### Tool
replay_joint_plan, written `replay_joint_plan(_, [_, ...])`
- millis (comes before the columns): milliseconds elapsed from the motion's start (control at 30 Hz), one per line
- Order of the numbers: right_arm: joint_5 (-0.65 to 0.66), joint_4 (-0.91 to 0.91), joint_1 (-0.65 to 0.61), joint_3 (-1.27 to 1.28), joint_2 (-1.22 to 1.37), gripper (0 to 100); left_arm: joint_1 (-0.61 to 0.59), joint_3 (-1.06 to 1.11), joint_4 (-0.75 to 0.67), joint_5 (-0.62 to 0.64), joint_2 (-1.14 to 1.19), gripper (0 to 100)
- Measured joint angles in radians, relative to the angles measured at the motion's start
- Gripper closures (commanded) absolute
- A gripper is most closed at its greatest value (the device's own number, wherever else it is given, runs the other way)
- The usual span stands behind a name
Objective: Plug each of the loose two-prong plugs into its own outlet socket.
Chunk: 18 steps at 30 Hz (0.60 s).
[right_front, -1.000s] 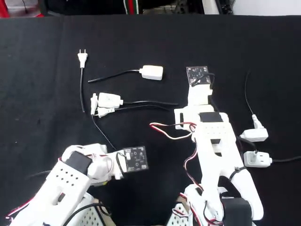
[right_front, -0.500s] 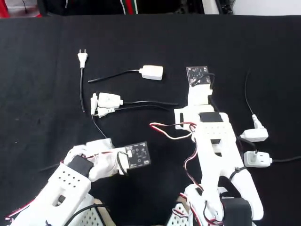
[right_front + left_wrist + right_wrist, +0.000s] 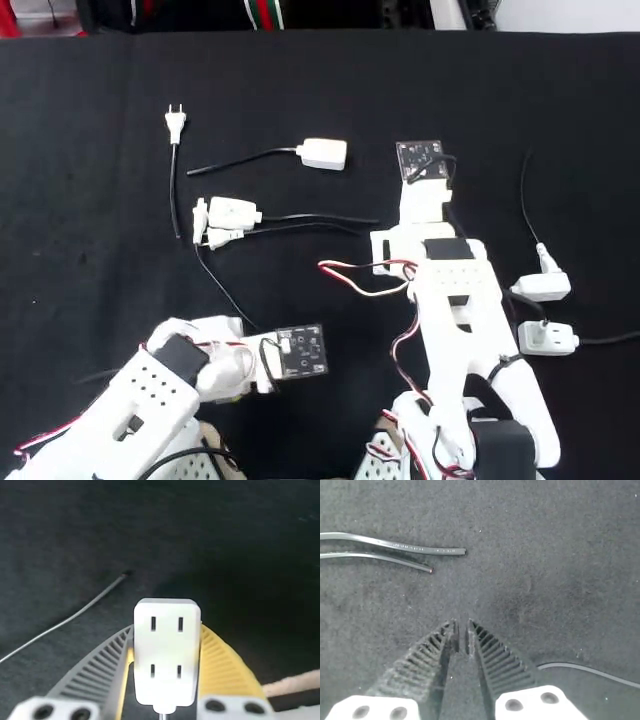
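High view: a two-prong plug lies loose at the far left of the tabletop, while one outlet and its neighbour at the right look plugged (partly done, I'd judge); left wrist view: left pincer clamped on a white outlet socket; right wrist view: right pincer all but closed, empty.

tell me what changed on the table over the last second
The left arm's wrist drifted slightly right and toward the table's near edge, with the left gripper keeping the outlet socket clamped. The right arm and the loose plug stayed put.
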Motion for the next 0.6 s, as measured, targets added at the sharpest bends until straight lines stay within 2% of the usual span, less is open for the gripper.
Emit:
replay_joint_plan(133, [0.0,0.0,0.0,0.0,0.0,96.2,0.015,0.0,-0.044,0.074,0.0,85])
replay_joint_plan(267, [0.0,0.0,0.0,0.0,0.0,96.2,0.015,0.0,-0.077,0.19,0.0,66])
replay_joint_plan(367, [0.0,0.0,0.0,0.0,0.0,96.2,0.015,0.0,-0.077,0.215,0.0,54])
replay_joint_plan(600, [0.0,0.0,0.0,0.0,0.0,96.2,-0.015,-0.017,-0.077,0.192,-0.002,61])
